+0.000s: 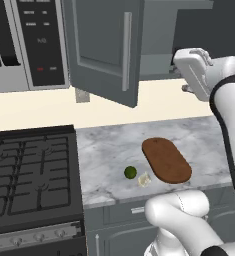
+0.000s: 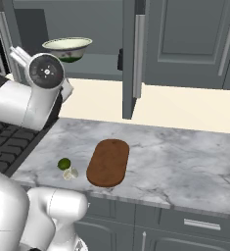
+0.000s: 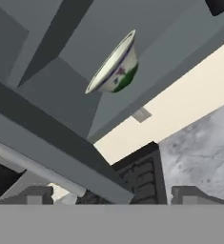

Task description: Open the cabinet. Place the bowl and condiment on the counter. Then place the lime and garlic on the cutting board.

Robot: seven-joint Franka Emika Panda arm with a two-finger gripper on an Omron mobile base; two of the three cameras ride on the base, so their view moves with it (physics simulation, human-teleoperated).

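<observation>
Fingertips (image 3: 35,195) spread wide and empty, we face the open cabinet (image 2: 136,59) where the bowl (image 3: 114,66) sits on its shelf, so we judge the bowl-to-counter (image 2: 175,157) step in hand, calling next for a reach to its rim.

There is one bowl (image 2: 67,49) and it sits on the shelf inside the cabinet (image 2: 136,59). One small dark bottle (image 2: 120,59) stands on that shelf too. One lime (image 2: 64,163) and one garlic (image 2: 70,173) lie on the counter (image 2: 175,162). One brown board (image 2: 108,162) lies there as well. Two cabinet doors stand open, and each has one long silver handle. There is one stove (image 1: 29,175) and one microwave (image 1: 24,45). There is one robot arm.
</observation>
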